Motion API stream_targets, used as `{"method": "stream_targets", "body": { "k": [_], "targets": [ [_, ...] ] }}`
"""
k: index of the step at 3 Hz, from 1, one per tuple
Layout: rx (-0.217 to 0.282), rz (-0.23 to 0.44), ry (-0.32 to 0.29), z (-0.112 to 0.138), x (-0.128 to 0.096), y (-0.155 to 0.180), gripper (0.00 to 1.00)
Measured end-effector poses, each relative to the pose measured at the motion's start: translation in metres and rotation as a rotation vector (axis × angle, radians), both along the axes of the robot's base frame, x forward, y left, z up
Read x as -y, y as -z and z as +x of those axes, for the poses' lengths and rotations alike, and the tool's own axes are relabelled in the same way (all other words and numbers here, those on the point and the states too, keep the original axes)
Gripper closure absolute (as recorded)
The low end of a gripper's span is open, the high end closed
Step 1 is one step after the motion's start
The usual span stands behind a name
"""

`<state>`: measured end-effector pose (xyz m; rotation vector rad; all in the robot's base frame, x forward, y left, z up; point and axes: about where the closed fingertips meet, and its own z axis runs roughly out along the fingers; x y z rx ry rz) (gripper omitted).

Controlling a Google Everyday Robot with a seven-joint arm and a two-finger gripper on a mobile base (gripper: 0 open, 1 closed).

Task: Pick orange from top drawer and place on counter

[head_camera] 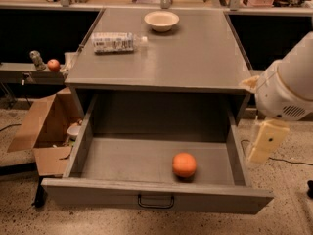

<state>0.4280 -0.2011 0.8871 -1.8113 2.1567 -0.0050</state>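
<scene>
The orange (184, 164) lies inside the open top drawer (156, 197), right of centre and near the drawer front. The drawer is pulled fully out below the grey counter (195, 53). My gripper (266, 142) is the cream part hanging under the white arm at the right edge of the view. It sits just outside the drawer's right wall, right of the orange and above it, and touches nothing.
A white bowl (161, 19) and a lying plastic bottle (116, 42) are on the counter, the bowl at the far centre and the bottle left of centre. A small red fruit (53, 64) sits on a shelf to the left. An open cardboard box (41, 131) stands on the floor left of the drawer.
</scene>
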Motion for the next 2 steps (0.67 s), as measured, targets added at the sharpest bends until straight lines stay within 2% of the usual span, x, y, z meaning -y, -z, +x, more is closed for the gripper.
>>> {"method": "stream_targets", "body": {
  "k": [1, 2],
  "targets": [
    [-0.025, 0.038, -0.07, -0.0061, -0.0172, 0.0492, 0.0],
    [-0.025, 0.038, -0.07, -0.0061, -0.0172, 0.0492, 0.0]
  ]
}}
